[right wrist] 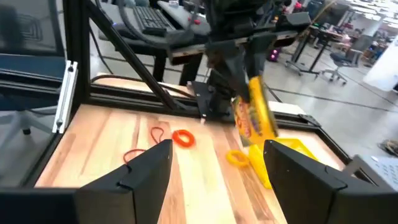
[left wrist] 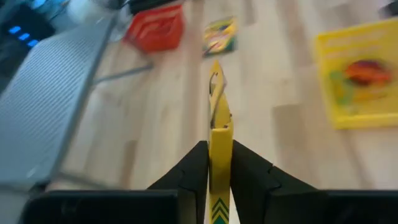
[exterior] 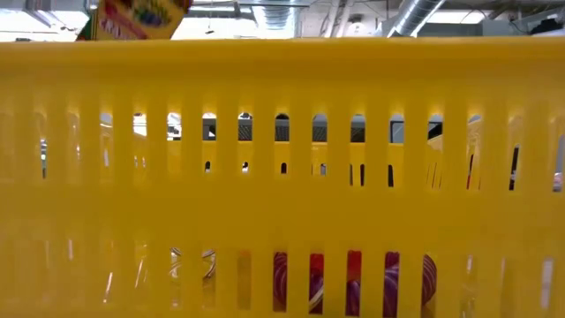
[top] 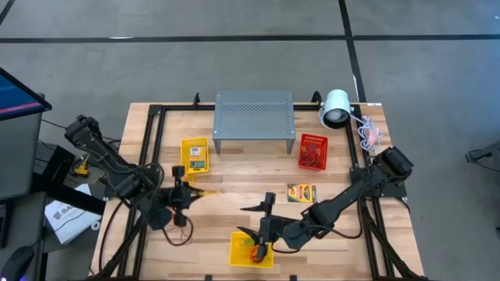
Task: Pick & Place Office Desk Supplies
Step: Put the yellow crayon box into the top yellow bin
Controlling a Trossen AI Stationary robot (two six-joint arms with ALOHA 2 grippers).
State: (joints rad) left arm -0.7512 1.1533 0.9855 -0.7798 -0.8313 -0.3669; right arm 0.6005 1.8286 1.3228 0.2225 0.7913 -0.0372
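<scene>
My left gripper (top: 190,193) is at the table's left, shut on a yellow crayon box (left wrist: 217,118) that it holds above the wood; the low view catches that box (exterior: 132,16) at its top. Another crayon box (top: 301,192) lies flat on the table right of centre. A third yellow box (top: 195,154) lies near the grey stand. Loose rubber bands (right wrist: 182,138) lie on the wood, and more sit in the yellow basket (top: 238,251) at the near edge. My right gripper (top: 255,221) hangs open just beyond that basket, with nothing between its fingers (right wrist: 149,168). My left gripper pinches the crayon box's two flat faces at its end nearest the wrist (left wrist: 219,146) between its two fingers. The fingers come from the table's left, slanting a little downward, and lie along the box. The box stands on edge, sticks out ahead of the fingers and is lifted clear.
A grey perforated stand (top: 254,119) is at the far middle, a red basket (top: 312,151) to its right and a white lamp (top: 336,108) at the far right corner. The yellow basket's slatted wall (exterior: 282,177) fills the low view. Black frame rails (top: 152,148) run along both sides.
</scene>
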